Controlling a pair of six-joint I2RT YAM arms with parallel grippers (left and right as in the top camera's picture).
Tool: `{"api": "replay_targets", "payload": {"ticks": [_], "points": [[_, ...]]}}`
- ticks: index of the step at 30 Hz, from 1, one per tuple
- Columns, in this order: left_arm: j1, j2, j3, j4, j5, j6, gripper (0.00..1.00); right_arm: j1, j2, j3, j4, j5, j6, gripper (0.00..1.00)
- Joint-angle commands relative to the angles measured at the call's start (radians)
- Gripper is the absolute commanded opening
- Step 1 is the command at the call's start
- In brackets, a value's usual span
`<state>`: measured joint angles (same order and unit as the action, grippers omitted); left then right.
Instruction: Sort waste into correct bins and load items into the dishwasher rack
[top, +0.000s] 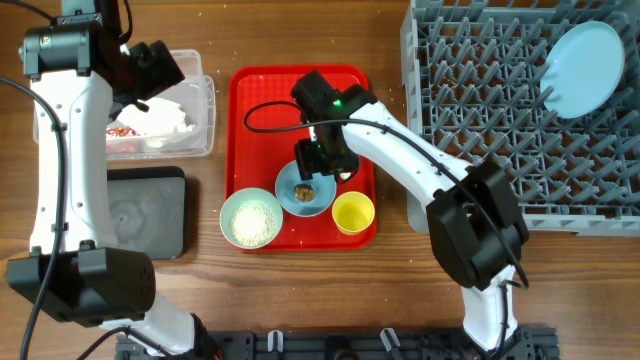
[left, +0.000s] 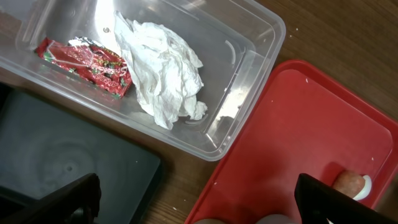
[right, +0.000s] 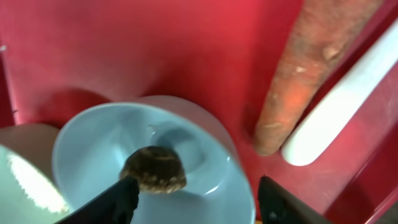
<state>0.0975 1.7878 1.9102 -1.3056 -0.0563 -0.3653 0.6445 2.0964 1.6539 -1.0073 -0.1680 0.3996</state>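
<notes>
My right gripper (right: 198, 202) is open over a small pale-blue bowl (right: 186, 193) that holds a brown food lump (right: 153, 168); one finger is inside the bowl beside the lump, the other outside its rim. An orange-brown stick (right: 305, 74) and a white spoon (right: 348, 99) lie next to the bowl. In the overhead view the bowl (top: 303, 190), a bowl of rice grains (top: 251, 218) and a yellow cup (top: 352, 212) stand on the red tray. My left gripper (left: 196, 208) is open and empty near the clear tub (left: 249, 81), which holds a crumpled napkin (left: 163, 68) and a red-and-white wrapper (left: 87, 61). The pale-blue plate (top: 583, 68) stands in the grey rack (top: 500, 110).
The red serving tray (top: 260, 100) lies mid-table. The black tray (top: 145, 210) lies left of it, below the clear tub (top: 205, 120). The rack fills the right side. My right arm crosses between rack and red tray.
</notes>
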Motion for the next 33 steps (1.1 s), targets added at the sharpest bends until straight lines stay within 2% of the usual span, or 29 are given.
{"api": "replay_targets", "payload": {"ticks": [1, 8, 15, 16, 18, 23, 29, 33], "points": [[-0.003, -0.007, 0.001, 0.004, -0.055, -0.012, 1.00, -0.003, -0.024, -0.061, 0.009, 0.113, 0.108, 0.54], [-0.003, -0.007, 0.001, 0.049, -0.058, -0.009, 1.00, -0.003, -0.024, -0.124, 0.058, 0.116, 0.149, 0.46], [0.068, -0.008, 0.001, 0.057, -0.125, -0.009, 1.00, -0.010, -0.027, -0.115, 0.082, 0.116, 0.154, 0.12], [0.095, -0.008, 0.001, 0.057, -0.125, -0.009, 1.00, -0.015, -0.030, -0.110, 0.082, 0.116, 0.154, 0.11], [0.149, -0.008, 0.001, 0.056, -0.112, -0.010, 1.00, -0.023, -0.037, -0.106, 0.083, 0.116, 0.154, 0.10], [0.220, -0.008, 0.001, 0.056, 0.024, -0.009, 1.00, -0.031, -0.041, -0.106, 0.084, 0.116, 0.153, 0.11], [0.220, -0.008, 0.001, 0.056, 0.026, -0.009, 1.00, -0.031, -0.042, -0.102, 0.108, 0.096, 0.146, 0.16], [0.219, -0.008, 0.001, 0.056, 0.031, -0.009, 1.00, -0.031, -0.042, -0.102, 0.203, 0.025, 0.125, 0.20]]}}
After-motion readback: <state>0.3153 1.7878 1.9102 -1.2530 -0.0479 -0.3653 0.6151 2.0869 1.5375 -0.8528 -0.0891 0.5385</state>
